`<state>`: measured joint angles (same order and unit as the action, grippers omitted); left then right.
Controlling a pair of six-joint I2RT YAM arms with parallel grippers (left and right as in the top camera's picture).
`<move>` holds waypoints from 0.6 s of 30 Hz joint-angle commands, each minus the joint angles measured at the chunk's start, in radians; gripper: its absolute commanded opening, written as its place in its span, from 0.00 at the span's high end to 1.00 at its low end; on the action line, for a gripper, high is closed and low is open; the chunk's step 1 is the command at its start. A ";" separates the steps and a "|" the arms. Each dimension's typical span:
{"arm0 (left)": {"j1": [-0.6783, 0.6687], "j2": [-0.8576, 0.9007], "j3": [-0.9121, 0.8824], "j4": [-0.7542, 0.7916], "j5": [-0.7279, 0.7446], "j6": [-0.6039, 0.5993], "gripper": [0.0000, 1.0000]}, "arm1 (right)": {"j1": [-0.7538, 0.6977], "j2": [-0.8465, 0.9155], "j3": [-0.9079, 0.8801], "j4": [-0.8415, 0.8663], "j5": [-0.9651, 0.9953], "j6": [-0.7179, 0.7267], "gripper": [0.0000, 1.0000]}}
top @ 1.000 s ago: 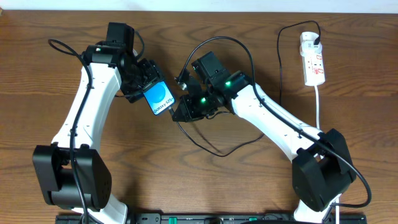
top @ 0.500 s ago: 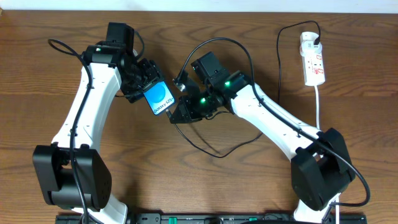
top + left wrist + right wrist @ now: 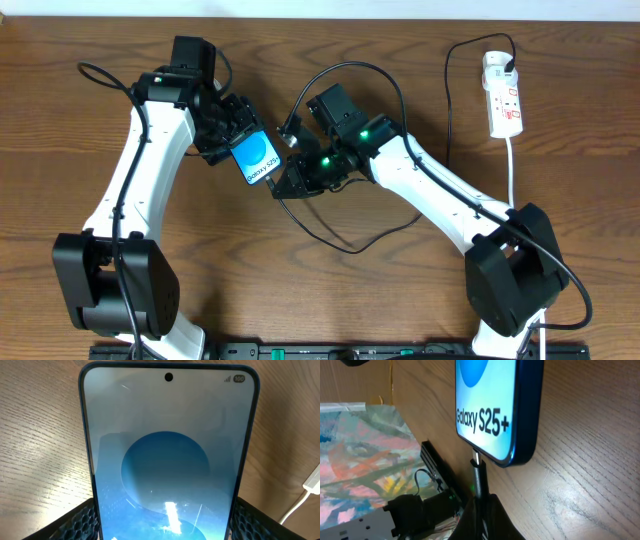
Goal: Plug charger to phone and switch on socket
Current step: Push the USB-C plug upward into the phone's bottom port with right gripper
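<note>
The phone, light screen with a blue circle and black "Galaxy S25+" text, is held tilted above the table by my left gripper, whose fingers are shut on its sides. My right gripper is shut on the charger's connector end; its metal tip sits at the phone's bottom edge. The black charger cable loops over the table and runs up to its plug in the white socket strip at the far right.
The socket's thick white cord runs down the right side, and shows in the left wrist view. The right arm crosses the middle. The robot base bar lies along the front edge.
My right gripper has moved slightly left with the connector, along the phone's bottom edge. The left arm and phone have stayed put.
</note>
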<state>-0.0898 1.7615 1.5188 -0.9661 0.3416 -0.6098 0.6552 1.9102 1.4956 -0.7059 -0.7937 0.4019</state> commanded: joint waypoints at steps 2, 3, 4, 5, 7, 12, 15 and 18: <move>0.000 -0.017 0.017 -0.002 0.012 -0.012 0.93 | -0.006 0.007 0.002 0.008 -0.028 0.006 0.99; 0.000 -0.017 0.017 -0.002 0.012 -0.012 0.93 | -0.008 0.007 0.002 0.008 -0.028 0.006 0.99; 0.000 -0.017 0.017 -0.002 0.012 -0.012 0.93 | -0.009 0.007 0.002 0.008 -0.027 0.006 0.99; 0.000 -0.017 0.017 -0.002 0.012 -0.012 0.93 | -0.008 0.007 0.002 0.008 -0.028 0.006 0.99; 0.000 -0.017 0.017 -0.002 0.012 -0.012 0.93 | -0.008 0.007 0.002 0.008 -0.027 0.006 0.99; 0.000 -0.017 0.017 -0.002 0.012 -0.012 0.93 | -0.008 0.015 0.000 0.007 -0.021 0.010 0.99; 0.000 -0.017 0.017 -0.002 0.012 -0.012 0.93 | -0.008 0.034 0.000 0.006 -0.022 0.013 0.99; 0.001 -0.017 0.017 -0.002 0.012 -0.011 0.93 | -0.008 0.048 0.000 0.006 -0.041 0.013 0.99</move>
<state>-0.0898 1.7615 1.5188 -0.9665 0.3416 -0.6098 0.6544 1.9308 1.4956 -0.7010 -0.8005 0.4030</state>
